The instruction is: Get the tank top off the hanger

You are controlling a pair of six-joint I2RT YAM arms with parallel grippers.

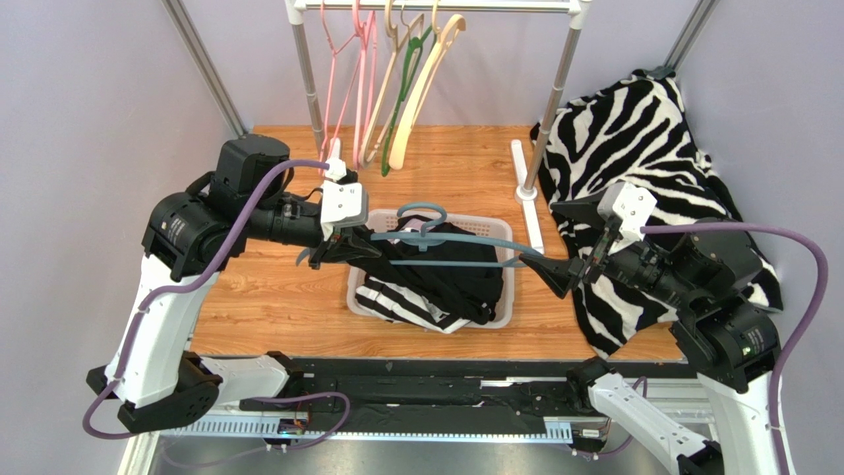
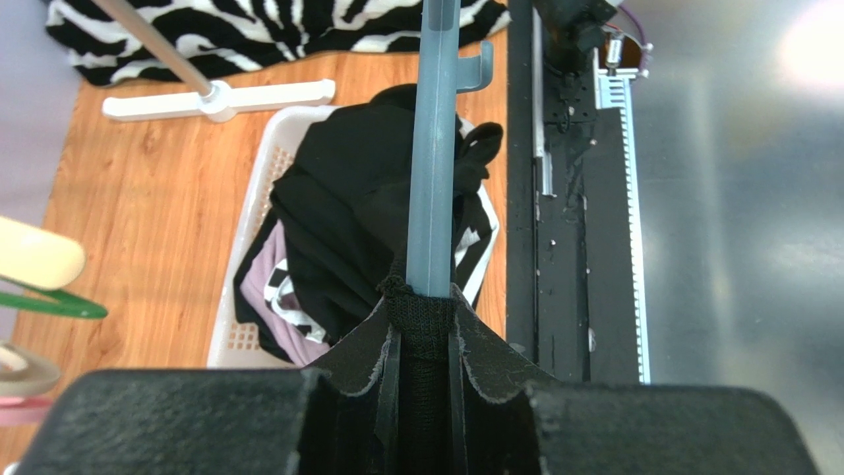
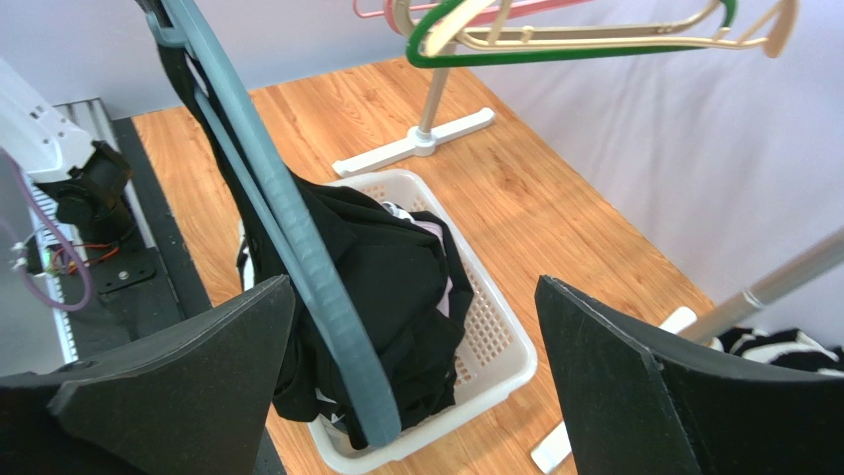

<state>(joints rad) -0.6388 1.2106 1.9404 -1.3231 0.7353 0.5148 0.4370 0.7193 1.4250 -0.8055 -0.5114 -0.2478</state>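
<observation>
Black top (image 1: 451, 282) half off, sagging into the basket (image 1: 505, 315).
Your left gripper (image 1: 332, 249) pinches the hanger (image 1: 466, 240) by its end, with a strap caught between the pads. The top hangs off the bar and heaps in the basket below. The right gripper (image 3: 414, 297) has its fingers spread wide round the far end, gripping nothing. Close the right on bare bar, not cloth; you can then loosen the left and slide that strap off without dropping the hanger.

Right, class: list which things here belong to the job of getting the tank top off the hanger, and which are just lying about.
Job: tank top, hanger, left end effector, right end effector.
Lying about: basket, rack, spare hangers, zebra cloth.
</observation>
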